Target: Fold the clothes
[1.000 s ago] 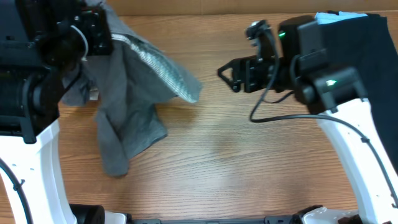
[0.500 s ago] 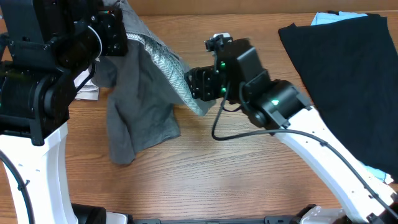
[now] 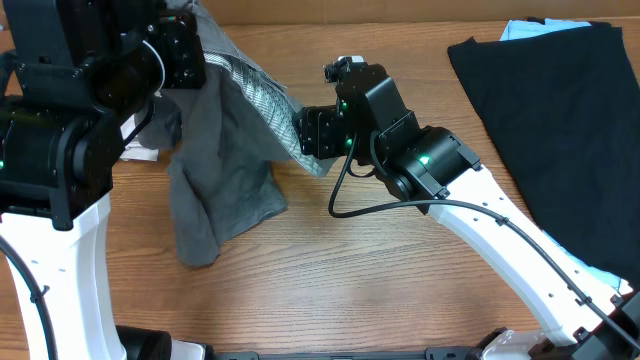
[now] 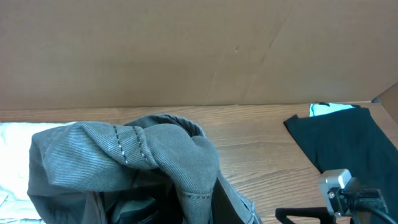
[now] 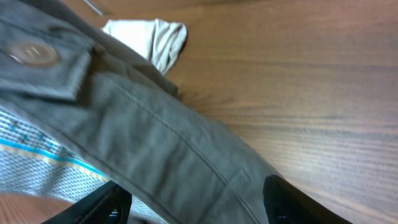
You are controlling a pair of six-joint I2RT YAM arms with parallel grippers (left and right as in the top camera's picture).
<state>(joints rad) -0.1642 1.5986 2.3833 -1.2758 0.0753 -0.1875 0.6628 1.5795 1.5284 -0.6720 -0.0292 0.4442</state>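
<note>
Two arms now work one garment, which is the chief change: a sec ago the right arm stood just off to the right, and it has since moved a short way over to the shorts' waistband. Large black garment (image 3: 560, 120), far right, untouched. Grey shorts (image 3: 225, 170) sit left-centre, top end lifted, legs trailing on the wood. Long axis approx. far-to-near, waist at the far end, leg hems toward the near edge. Waistband itself runs diag. from upper left down to the right, lining (image 5: 37, 162) turned out. Left gripper (image 3: 178, 55): clamped on bunched waist fabric, fingers buried in cloth. Right gripper (image 3: 303, 135): jaws apart, straddling the band's free end, not yet closed — judged pre-grasp, so spreading flat comes first; no fold begun. Small pale cloth (image 5: 152, 34) lies beside the shorts. Button (image 5: 28, 53) faces the right wrist cam.
</note>
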